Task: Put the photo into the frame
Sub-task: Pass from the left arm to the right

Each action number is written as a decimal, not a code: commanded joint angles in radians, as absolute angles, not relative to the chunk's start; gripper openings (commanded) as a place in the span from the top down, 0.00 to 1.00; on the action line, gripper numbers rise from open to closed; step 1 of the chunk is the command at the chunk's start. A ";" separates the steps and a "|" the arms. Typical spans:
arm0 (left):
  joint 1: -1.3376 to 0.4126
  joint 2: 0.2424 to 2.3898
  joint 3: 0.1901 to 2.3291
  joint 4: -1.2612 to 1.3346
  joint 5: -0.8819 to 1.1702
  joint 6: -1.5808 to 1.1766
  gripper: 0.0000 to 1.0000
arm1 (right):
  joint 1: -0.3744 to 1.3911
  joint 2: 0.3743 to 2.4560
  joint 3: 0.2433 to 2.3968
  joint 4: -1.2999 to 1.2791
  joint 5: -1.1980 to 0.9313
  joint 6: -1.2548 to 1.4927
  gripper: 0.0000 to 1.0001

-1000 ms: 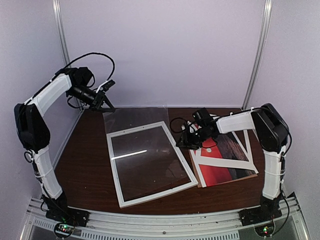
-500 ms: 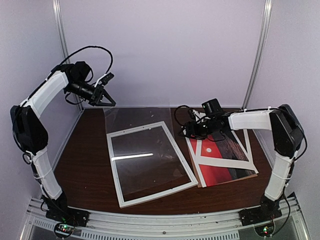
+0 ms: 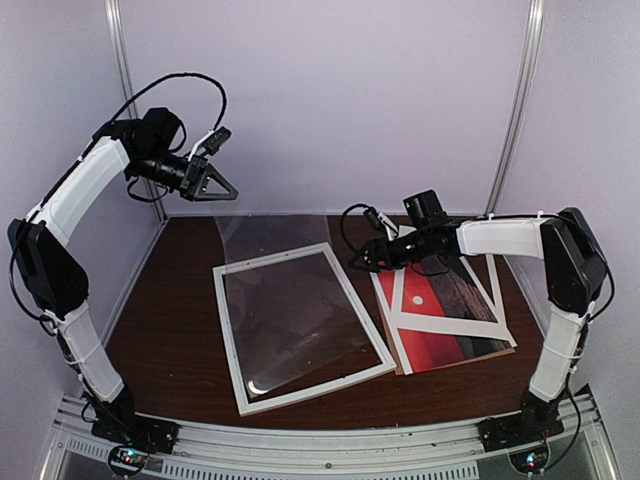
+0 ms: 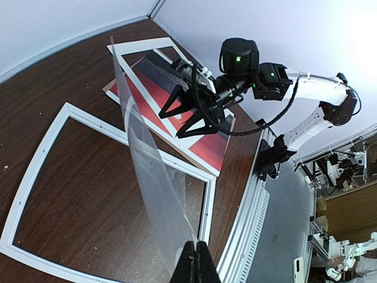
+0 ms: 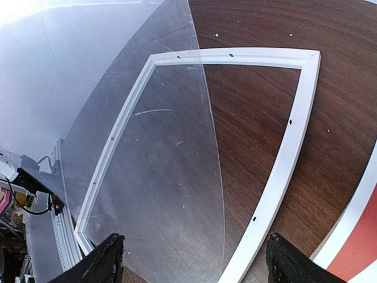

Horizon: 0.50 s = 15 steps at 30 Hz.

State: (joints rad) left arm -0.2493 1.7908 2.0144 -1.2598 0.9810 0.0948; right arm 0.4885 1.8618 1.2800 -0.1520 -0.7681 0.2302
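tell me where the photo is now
Top view: the photo lies flat on the right, under the white mat, just right of the frame.

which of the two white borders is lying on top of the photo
The flat paper mat, askew across the red sunset photo; the rigid white frame lies directly on the table.

Dark wood tabletop (image 3: pixel 165 345), boxed in by pale lilac walls (image 3: pixel 340 100) and metal corner posts (image 3: pixel 519 110); beyond, possibly more equipment (image 4: pixel 347 253), blurred.
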 commanded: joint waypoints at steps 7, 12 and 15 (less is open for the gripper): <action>-0.290 1.761 1.986 -1.189 0.948 0.088 1.00 | 0.501 1.983 1.377 -0.076 -0.829 0.229 0.16; -0.294 1.755 1.985 -1.190 0.971 0.087 1.00 | 0.509 2.029 1.407 -0.033 -0.854 0.273 0.16; -0.303 1.743 2.010 -1.189 1.002 0.088 1.00 | 0.518 2.034 1.414 -0.020 -0.866 0.284 0.16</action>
State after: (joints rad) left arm -0.2901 1.7866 1.9812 -1.2430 0.9504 0.0837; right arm 0.5018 2.0232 1.3773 -0.0757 -0.8299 0.2581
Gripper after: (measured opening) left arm 0.009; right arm 0.843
